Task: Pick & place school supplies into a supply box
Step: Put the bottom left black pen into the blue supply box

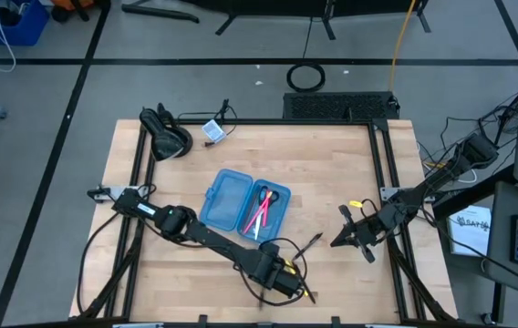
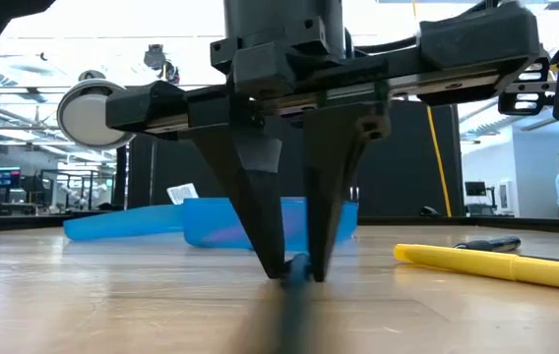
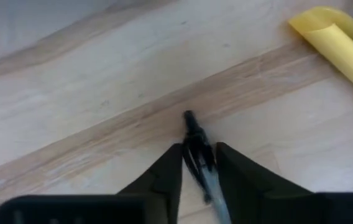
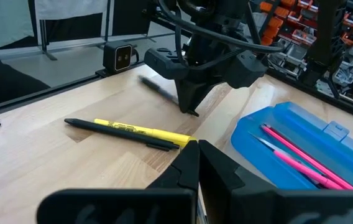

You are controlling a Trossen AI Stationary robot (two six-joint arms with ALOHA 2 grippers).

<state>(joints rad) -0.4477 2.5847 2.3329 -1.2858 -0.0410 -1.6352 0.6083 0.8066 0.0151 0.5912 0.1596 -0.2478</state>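
Observation:
The supply box (image 1: 241, 202), a translucent blue hinged case, lies open in the middle of the table. Pink pens (image 4: 301, 155) and black-handled scissors (image 1: 271, 196) lie in its right half. My left gripper (image 2: 297, 270) points down at the table near the front edge, shut on a blue pen (image 3: 199, 158) with a black tip. A yellow pen (image 2: 496, 264) and a black pen (image 4: 120, 132) lie side by side close to it. Another black pen (image 1: 310, 244) lies nearer the box. My right gripper (image 4: 198, 149) hovers shut at the table's right side, holding nothing. My left gripper pinches the blue pen between its two fingers, close behind the black tip end (image 3: 195, 146). The fingers (image 2: 265, 236) come from above, pointing down, and lie across the pen. The pen lies flat on the table, and its length runs out on both sides of the fingers.
A black rounded object (image 1: 166, 135) and a small white card (image 1: 212, 130) sit at the table's far left. Black cables loop over my left arm (image 1: 273, 264). A dark frame rail (image 1: 387, 164) runs along the right side. Bare wood lies between box and right gripper.

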